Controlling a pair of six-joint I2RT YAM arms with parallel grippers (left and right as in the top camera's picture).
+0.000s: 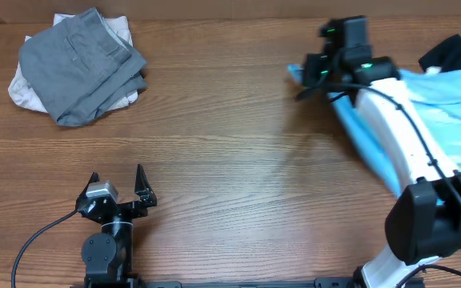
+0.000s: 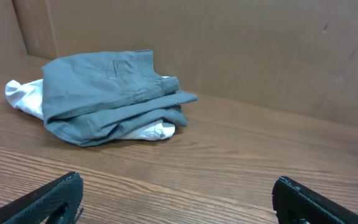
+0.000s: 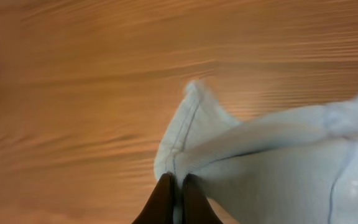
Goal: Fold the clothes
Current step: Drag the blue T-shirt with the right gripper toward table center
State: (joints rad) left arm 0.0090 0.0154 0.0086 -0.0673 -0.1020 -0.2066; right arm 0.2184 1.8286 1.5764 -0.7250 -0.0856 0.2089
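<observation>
Pinching shut on only a thin hem of the light blue T-shirt [image 3: 278, 165], the right hand [image 3: 174, 185] may lose it if the cloth drags.

From overhead I lose the light blue cotton T-shirt [image 1: 454, 112] past the right edge, and the white right arm [image 1: 382, 120] covers part of it. The crumpled black garment [image 1: 458, 52] is cropped there too. The off-white cloth [image 1: 21, 92] lies mostly under the folded grey garment [image 1: 82, 64]. My right wrist view blurs the brown wooden table [image 3: 92, 93].
</observation>
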